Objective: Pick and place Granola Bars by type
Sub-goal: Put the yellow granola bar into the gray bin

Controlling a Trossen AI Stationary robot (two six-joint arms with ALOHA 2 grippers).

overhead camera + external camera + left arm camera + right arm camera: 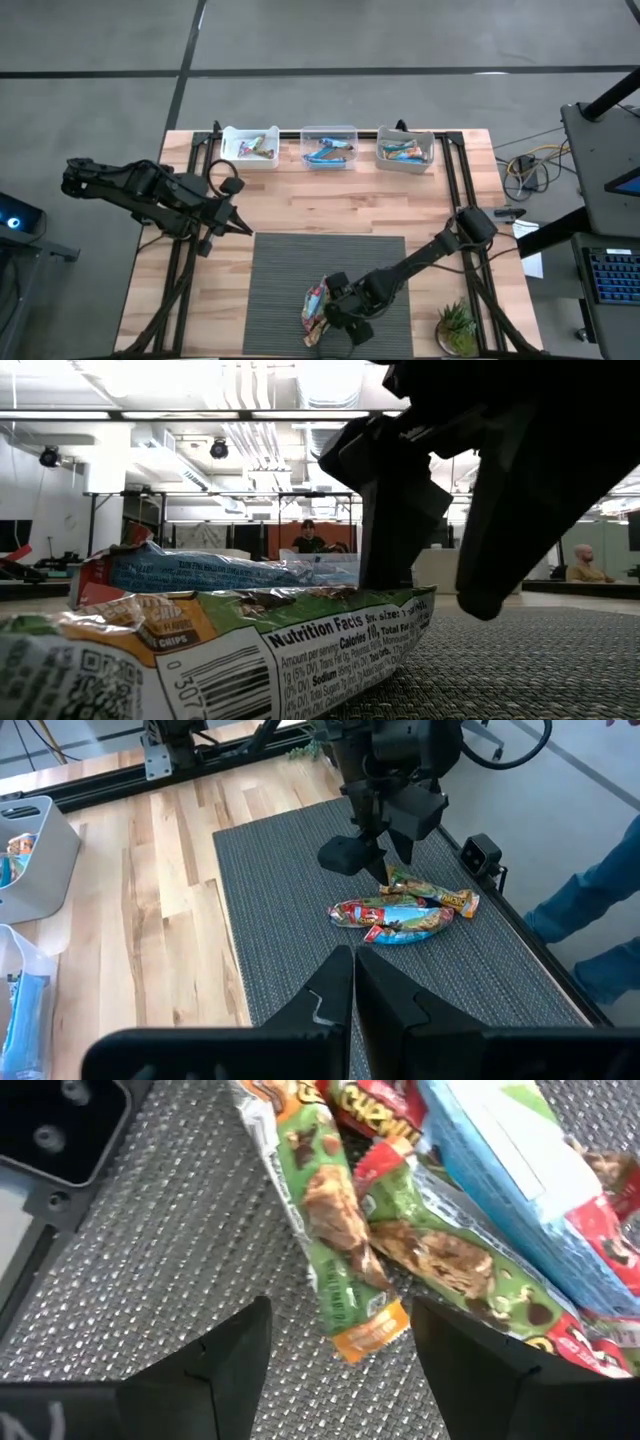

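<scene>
Pale wooden planks make up the tabletop (330,205), with a dark grey ribbed mat (290,270) laid across its near middle and three small white and clear plastic bins (328,147) lined up along the far edge, each already holding a few wrapped bars. What is left to sort is a small heap of foil-wrapped granola bars (316,308) at the near edge of the mat: in the right wrist view a slim green-wrapped bar with an orange end (335,1230) lies on the mat, touching a second green bar (450,1260), with a light blue bar (520,1170) and red wrappers piled beside and partly over them. The right pincer (345,318) hangs just beside this heap, released, its two dark fingers (225,1355) spread wide with the orange end of the slim green bar pointing into the gap between them. That bar's long axis runs away from the pincer, roughly along its line of sight, so the fingers would close across the bar's narrow width, which looks like a sound grasp if the pincer eases forward. The left pincer (240,228) waits clenched and empty over the bare wood at the mat's far left corner, well apart from the heap, so the right arm is plainly the nearer one.
</scene>
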